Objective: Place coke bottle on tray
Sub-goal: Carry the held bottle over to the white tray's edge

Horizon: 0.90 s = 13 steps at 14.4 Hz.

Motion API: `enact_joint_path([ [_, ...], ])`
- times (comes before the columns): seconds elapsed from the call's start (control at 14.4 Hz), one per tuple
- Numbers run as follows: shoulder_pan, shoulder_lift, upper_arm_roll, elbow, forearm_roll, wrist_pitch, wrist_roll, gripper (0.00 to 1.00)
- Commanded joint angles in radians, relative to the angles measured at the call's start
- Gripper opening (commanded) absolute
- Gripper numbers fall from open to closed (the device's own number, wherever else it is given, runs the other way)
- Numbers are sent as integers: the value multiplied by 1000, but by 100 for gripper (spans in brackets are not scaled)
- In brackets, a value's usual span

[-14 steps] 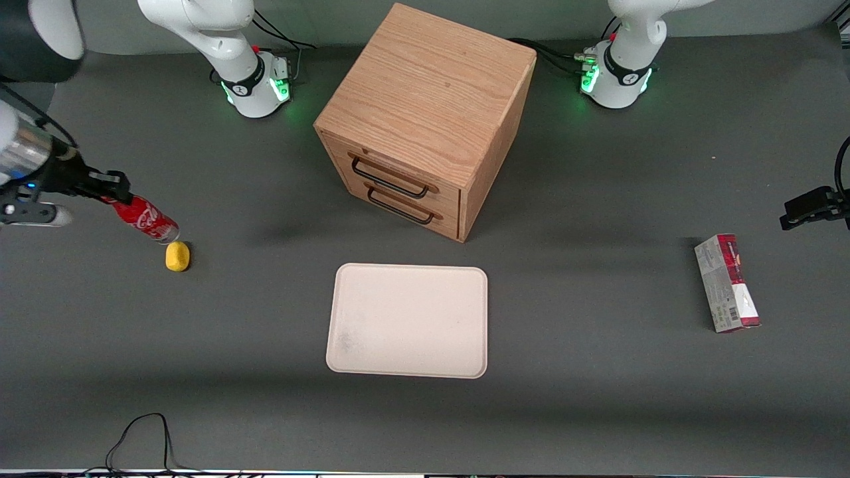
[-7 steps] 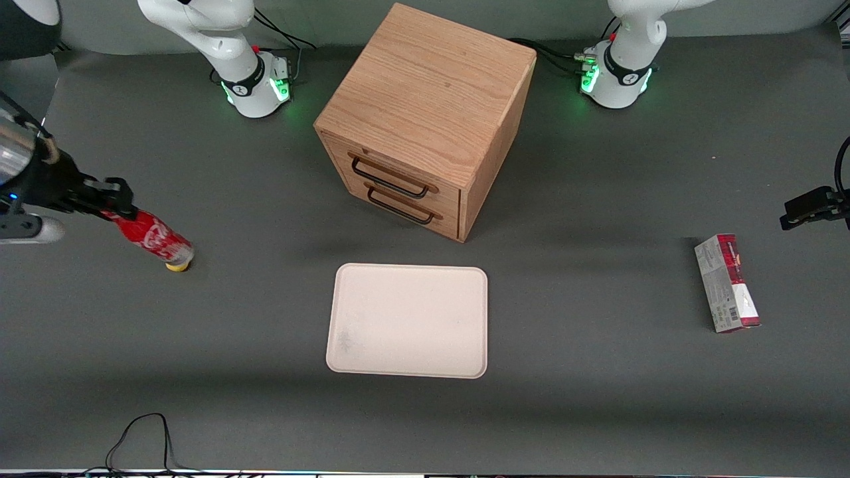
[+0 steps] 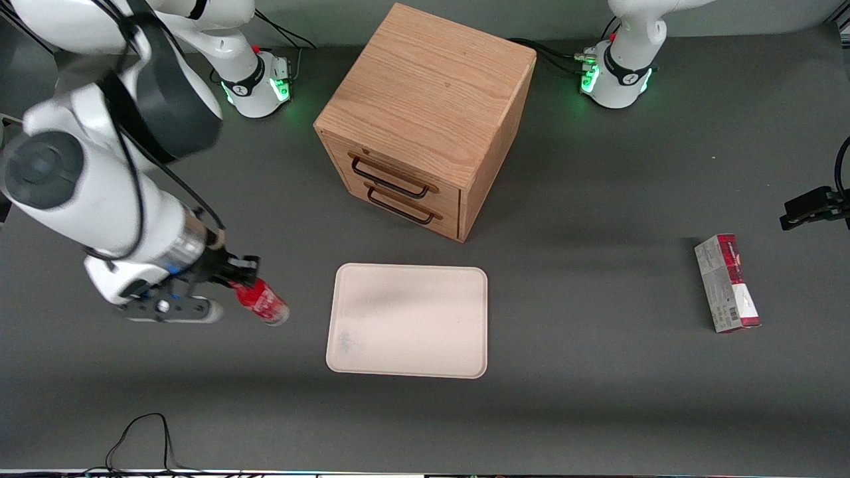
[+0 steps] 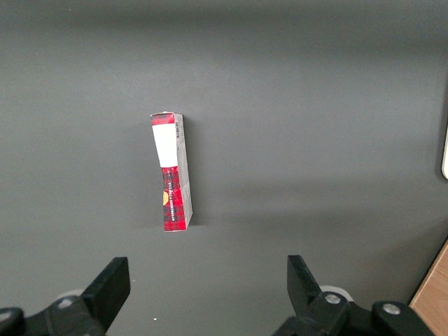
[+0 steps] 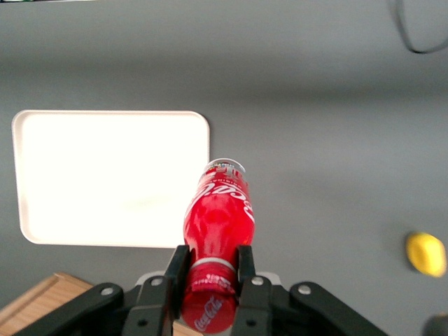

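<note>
My right gripper [image 3: 240, 277] is shut on the neck of the small red coke bottle [image 3: 263, 304], just below its red cap, and holds it above the table with its clear base pointing down and toward the tray. The cream-beige tray [image 3: 408, 320] lies flat on the table in front of the wooden drawer cabinet, a short way from the bottle toward the parked arm's end. In the right wrist view the fingers [image 5: 176, 266] clamp the bottle [image 5: 218, 213] by the neck, and the tray [image 5: 105, 175] lies beside the bottle's base.
A wooden cabinet [image 3: 425, 119] with two drawers stands farther from the front camera than the tray. A red-and-grey carton box [image 3: 727, 283] lies toward the parked arm's end, also in the left wrist view [image 4: 171, 171]. A yellow lemon [image 5: 425, 253] shows in the right wrist view.
My right gripper has carried the coke bottle from over the lemon, near the working arm's end of the table, toward the tray and nearer to the front camera. The arm now hides the lemon in the front view.
</note>
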<state>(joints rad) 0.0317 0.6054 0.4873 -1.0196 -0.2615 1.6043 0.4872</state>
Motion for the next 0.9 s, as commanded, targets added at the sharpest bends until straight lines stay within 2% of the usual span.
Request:
enact_joint_path([
  [0.0, 37, 120, 16, 79, -28, 84, 36, 0],
  [0.28, 63, 218, 8, 59, -51, 221, 73, 0],
  [0.49, 74, 257, -6, 6, -96, 311, 103, 0],
  [0.83, 76, 271, -30, -59, -87, 405, 105, 0],
])
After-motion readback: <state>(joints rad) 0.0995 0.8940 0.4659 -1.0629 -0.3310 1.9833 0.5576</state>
